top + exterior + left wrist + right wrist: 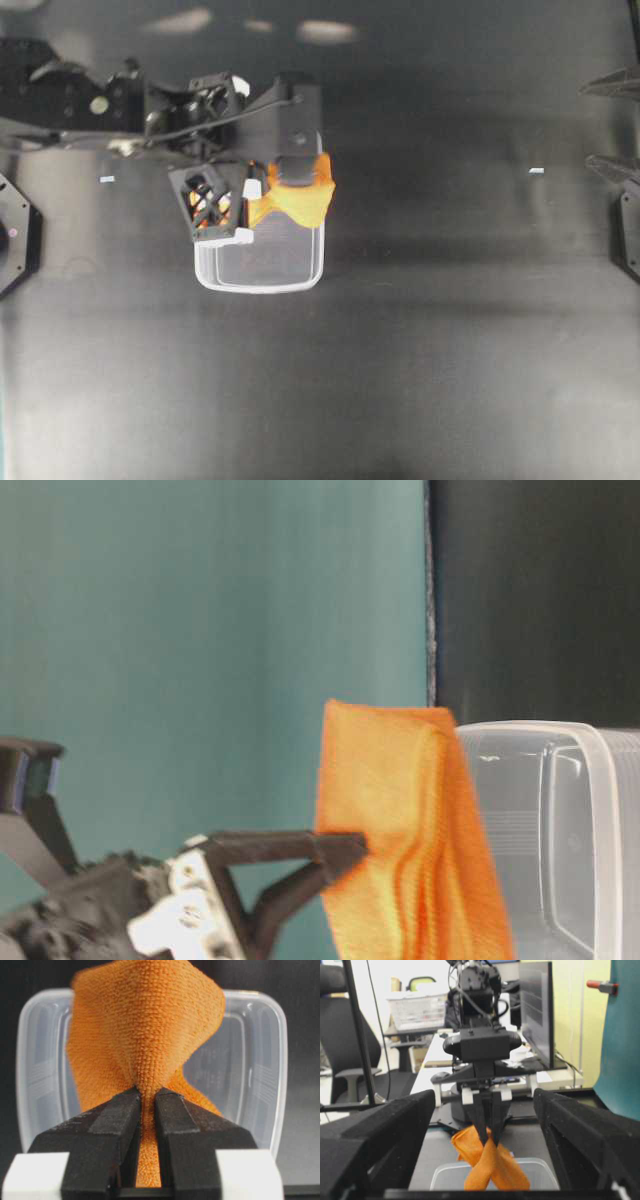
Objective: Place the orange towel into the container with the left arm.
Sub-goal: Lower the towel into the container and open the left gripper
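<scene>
The left gripper [146, 1097] has its jaws clenched on a pinched fold of the orange towel [145, 1035], which hangs above the container [262, 262] on the tabletop [450, 350]. The cloth looks light, soft and limp, draping freely, so a bunched fold seems the sensible hold. At far right the right gripper [485, 1125] stands spread and holds nothing.

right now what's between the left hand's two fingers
A pinched fold of the orange towel, seen in the left wrist view, with the container behind it; the left hand is shut on it.
</scene>
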